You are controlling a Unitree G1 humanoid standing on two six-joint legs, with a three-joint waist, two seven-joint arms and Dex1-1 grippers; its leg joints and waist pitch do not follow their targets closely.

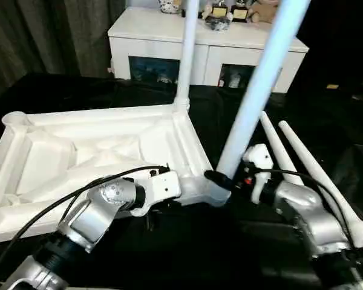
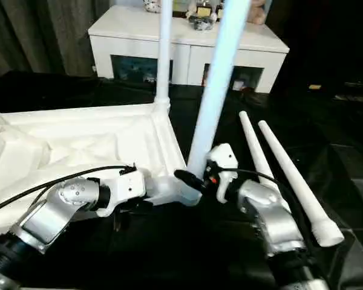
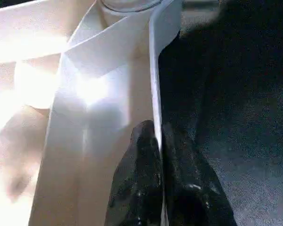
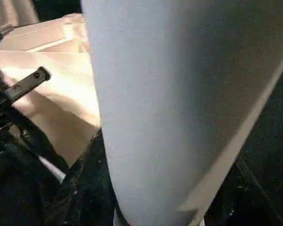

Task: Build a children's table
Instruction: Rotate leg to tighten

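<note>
On the dark work surface the upside-down table top [image 1: 78, 157] lies. My left hand [image 3: 160, 141] pinches its rim steady, while my right hand [image 1: 221, 179] grips a leg [image 1: 254, 90] in its corner hole.

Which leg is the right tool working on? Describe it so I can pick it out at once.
Start at the upturned white tabletop on the dark work surface. At its near right corner socket, a leg rises tilted, with the right tool around its base. Unlike the upright leg at the far corner and the two loose legs lying flat, it leans.
</note>
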